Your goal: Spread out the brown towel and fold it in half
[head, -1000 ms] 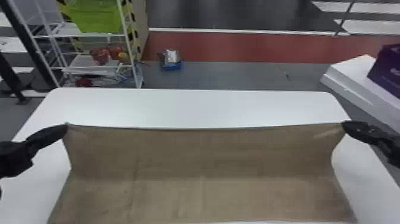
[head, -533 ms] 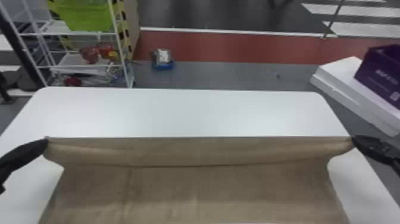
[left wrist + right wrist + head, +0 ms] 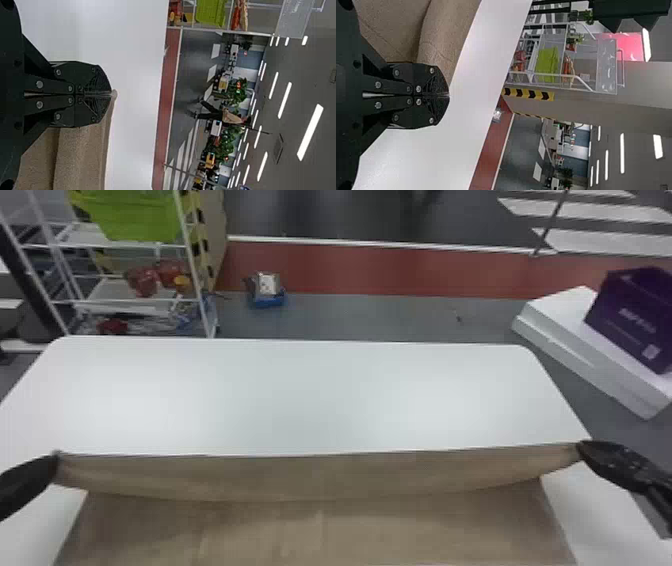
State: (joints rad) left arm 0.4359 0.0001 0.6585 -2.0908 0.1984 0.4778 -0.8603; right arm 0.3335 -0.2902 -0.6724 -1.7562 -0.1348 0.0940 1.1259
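White tabletop (image 3: pixel 320 390) under the whole job, grey floor (image 3: pixel 390 320) and a wire rack (image 3: pixel 120 301) behind it. Both claws are closed on the brown towel (image 3: pixel 300 535), left gripper (image 3: pixel 111 94) on one far corner, right gripper (image 3: pixel 448 95) on the other, and it's only the very tips biting cloth. That's my main worry tbh: so little fabric in there that a quick tug or a snag could pop a corner out. Next out, the edge between them is pretty straight with a sagging belly below it, and the rest lies on the table towards the robot. If one arm leads the other, I'd bet on a skewed fold. Too low, and the belly probably rubs the bottom layer and bunches it up. Pull too hard and the whole towel might slide robot-side instead of folding, so slow and even imo
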